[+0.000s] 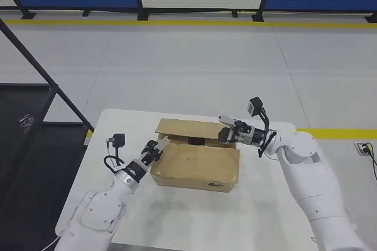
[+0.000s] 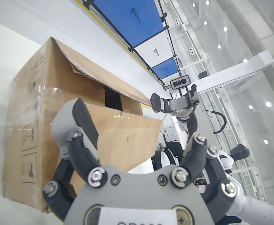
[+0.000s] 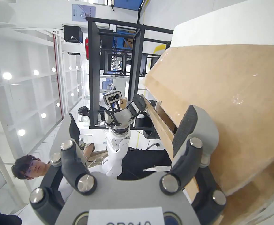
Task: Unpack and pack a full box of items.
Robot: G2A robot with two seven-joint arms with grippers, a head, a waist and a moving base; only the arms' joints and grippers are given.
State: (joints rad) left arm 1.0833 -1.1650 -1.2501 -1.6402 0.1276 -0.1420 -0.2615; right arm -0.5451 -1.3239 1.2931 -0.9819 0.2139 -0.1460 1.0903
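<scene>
On the white table (image 1: pixel 176 216) the cardboard box (image 1: pixel 195 169) sits near the middle. Its near flap (image 1: pixel 198 162) lies almost flat and its far flap (image 1: pixel 187 127) is lifted a little, with a dark slit between them. The left gripper (image 1: pixel 156 148) is at the box's left end, jaws spread and holding nothing, one pad (image 2: pixel 85 120) just in front of the near flap. The right gripper (image 1: pixel 225 127) is at the far right corner, jaws likewise apart, one pad (image 3: pixel 186 129) against the far flap's edge. Since neither gripper clamps the cardboard, a flap could slip off a pad and drop shut. An uneven push from one end could slide or twist the light box across the table. What lies inside cannot be seen, so a blind reach might snag.
</scene>
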